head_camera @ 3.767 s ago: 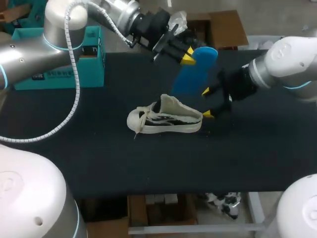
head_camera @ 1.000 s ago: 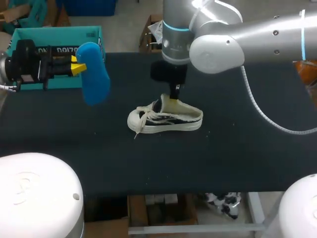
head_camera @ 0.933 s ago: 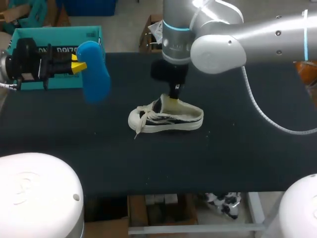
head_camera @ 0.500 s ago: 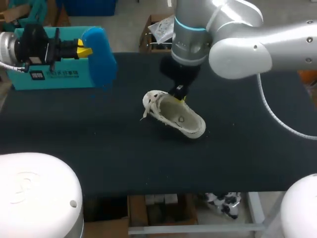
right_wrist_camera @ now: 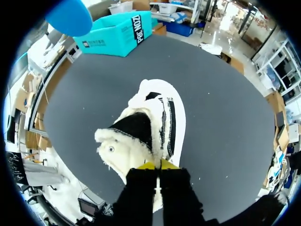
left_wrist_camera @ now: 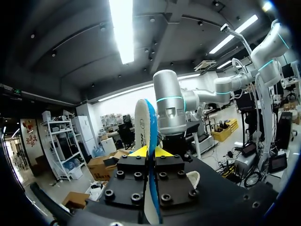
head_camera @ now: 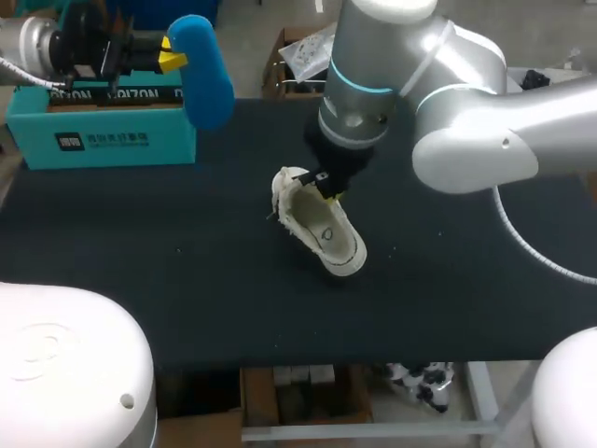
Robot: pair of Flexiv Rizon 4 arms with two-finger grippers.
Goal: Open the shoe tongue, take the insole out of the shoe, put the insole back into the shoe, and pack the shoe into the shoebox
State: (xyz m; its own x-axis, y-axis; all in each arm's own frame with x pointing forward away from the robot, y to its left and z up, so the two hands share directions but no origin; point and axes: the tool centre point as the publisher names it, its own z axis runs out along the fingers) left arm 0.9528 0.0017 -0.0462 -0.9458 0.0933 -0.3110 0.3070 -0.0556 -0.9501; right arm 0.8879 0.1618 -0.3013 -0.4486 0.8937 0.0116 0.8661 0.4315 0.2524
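My left claw (head_camera: 171,62) is clamped tight on the blue insole (head_camera: 210,79), holding it edge-on in the air near the teal shoebox (head_camera: 103,131) at the far left of the worktop (head_camera: 187,289). My right claw (head_camera: 325,189) is pinched nearly closed on the rim of the white shoe (head_camera: 326,233). The shoe is upright mid-worktop, opening facing up.

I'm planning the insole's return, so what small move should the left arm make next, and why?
Probably carry the blue foam insole over to the white canvas shoe. The left arm's fingers hold it aloft by the teal cardboard shoebox, well away from the shoe, while the right arm's fingers pinch the shoe's edge, its opening facing up.
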